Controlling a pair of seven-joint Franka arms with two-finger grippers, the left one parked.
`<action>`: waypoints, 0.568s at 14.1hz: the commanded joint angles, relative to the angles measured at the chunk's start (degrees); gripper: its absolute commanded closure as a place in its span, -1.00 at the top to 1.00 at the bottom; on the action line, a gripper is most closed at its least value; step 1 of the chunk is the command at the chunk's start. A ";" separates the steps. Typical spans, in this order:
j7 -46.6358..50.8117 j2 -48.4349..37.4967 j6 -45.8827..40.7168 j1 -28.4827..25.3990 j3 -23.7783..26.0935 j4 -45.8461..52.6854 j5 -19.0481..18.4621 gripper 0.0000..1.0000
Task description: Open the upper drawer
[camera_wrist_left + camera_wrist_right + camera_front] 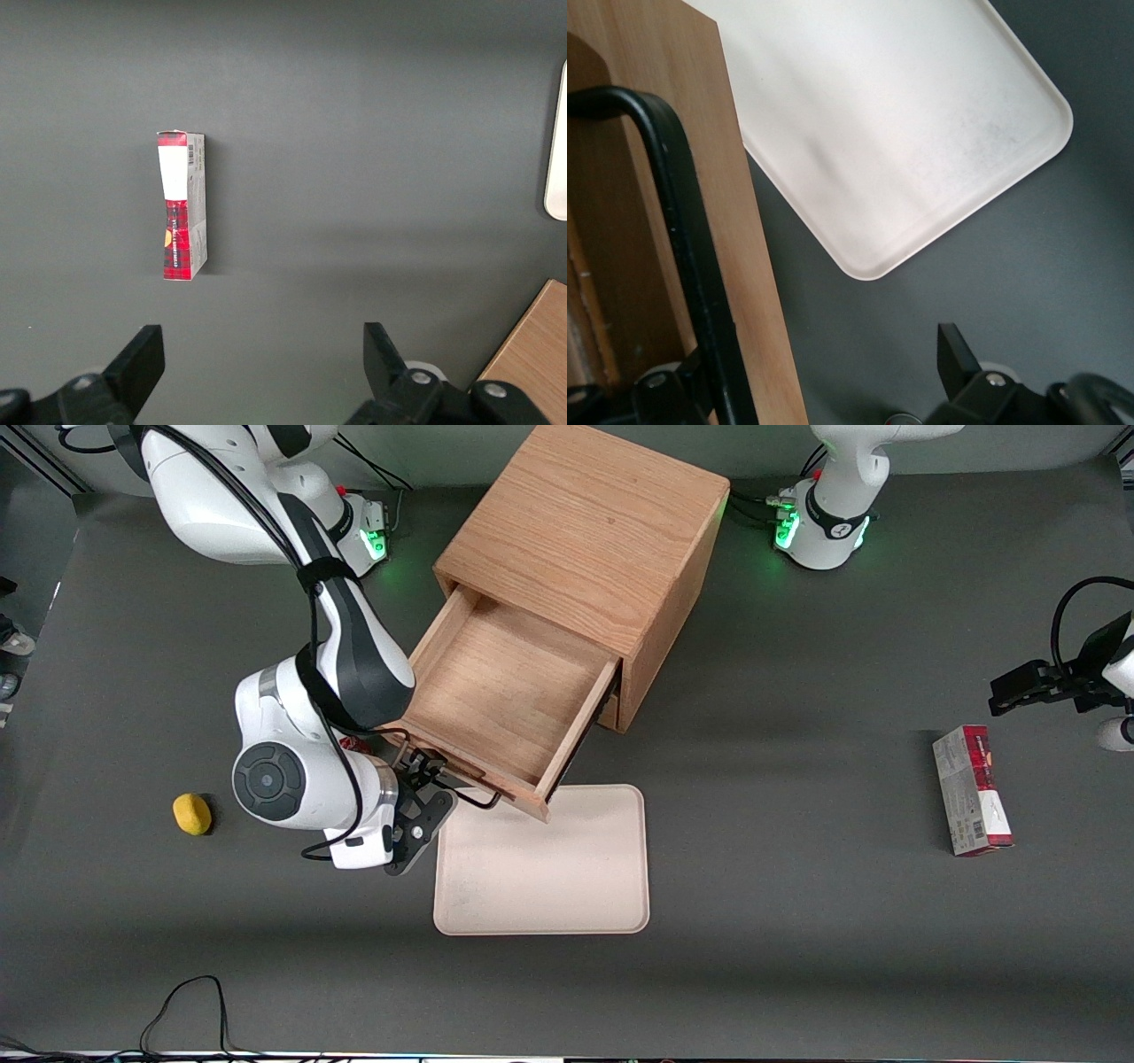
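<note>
On the dark grey matte table (797,974) we see the oak cube cabinet (592,530), grain running across its flat top. Its upper drawer (509,691) stands pulled well out, a bare wooden box overhanging the pale, rounded-corner tray (549,877). At the drawer front, the gripper (824,385) sits with spread fingers, one black finger (957,354) clear of the curved black bar handle (687,221); the other seems partly hidden beside it. Toward the parked arm's end lies a red-and-grey carton (972,790); near the working arm, a small yellow lump (192,814).
</note>
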State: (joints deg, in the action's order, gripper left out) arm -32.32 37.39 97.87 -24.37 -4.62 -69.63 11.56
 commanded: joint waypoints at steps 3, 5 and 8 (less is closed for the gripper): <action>-0.29 -0.21 -6.45 0.29 -0.12 7.83 -0.40 1.00; 0.06 -2.22 -8.57 1.33 -0.30 9.77 -0.40 1.00; 3.91 -7.40 -9.10 4.49 -1.43 9.34 -0.49 1.00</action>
State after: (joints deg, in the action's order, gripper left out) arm -31.22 33.73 90.64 -22.40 -5.68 -60.01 11.51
